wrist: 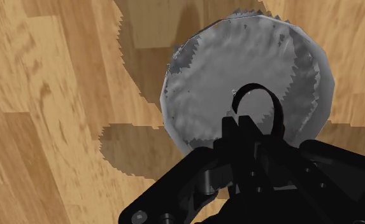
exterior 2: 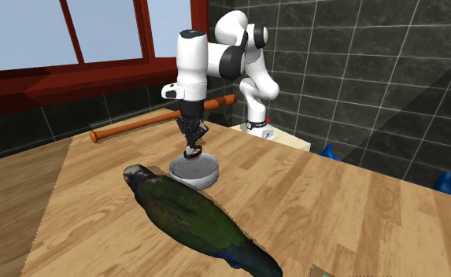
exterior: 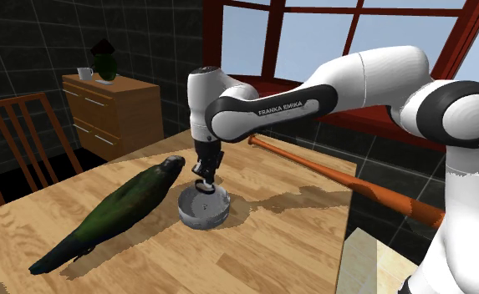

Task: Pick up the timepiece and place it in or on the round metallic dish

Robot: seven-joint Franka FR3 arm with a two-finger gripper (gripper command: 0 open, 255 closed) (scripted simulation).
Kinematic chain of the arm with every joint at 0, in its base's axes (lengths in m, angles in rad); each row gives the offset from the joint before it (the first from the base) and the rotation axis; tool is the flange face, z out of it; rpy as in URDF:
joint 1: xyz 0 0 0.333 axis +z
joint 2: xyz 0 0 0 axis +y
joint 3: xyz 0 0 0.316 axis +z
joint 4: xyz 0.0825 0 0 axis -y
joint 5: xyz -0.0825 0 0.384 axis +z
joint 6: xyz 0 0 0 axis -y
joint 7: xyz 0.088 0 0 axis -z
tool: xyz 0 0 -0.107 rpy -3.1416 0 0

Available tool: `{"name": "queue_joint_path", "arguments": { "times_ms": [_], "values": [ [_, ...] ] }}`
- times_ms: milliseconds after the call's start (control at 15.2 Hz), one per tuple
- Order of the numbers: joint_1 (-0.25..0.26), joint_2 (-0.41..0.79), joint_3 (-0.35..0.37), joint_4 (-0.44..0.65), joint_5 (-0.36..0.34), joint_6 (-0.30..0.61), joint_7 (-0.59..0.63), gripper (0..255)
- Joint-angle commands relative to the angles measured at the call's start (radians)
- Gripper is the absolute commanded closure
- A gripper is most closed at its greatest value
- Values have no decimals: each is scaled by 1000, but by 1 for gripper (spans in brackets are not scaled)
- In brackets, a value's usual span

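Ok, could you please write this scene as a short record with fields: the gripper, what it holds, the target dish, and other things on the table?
gripper: black gripper, shut on the watch
watch position: directly over the bowl's opening, low; whether it touches the bowl cannot be told
target: round grey bowl, upright on the wooden table
other things: green parrot figure lying beside the bowl; orange bat along the table's edge under the window
task state: watch lifted, not yet released
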Motion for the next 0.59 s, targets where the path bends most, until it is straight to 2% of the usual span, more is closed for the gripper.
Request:
{"name": "queue_joint_path", "arguments": {
  "times_ms": [0,264,528],
  "values": [
    [-2,3,-2,-22,-3,25,3,255],
    [-2,19,-6,-60,-13,77,14,255],
    [-2,19,-6,-60,-13,77,14,255]
  ]
}}
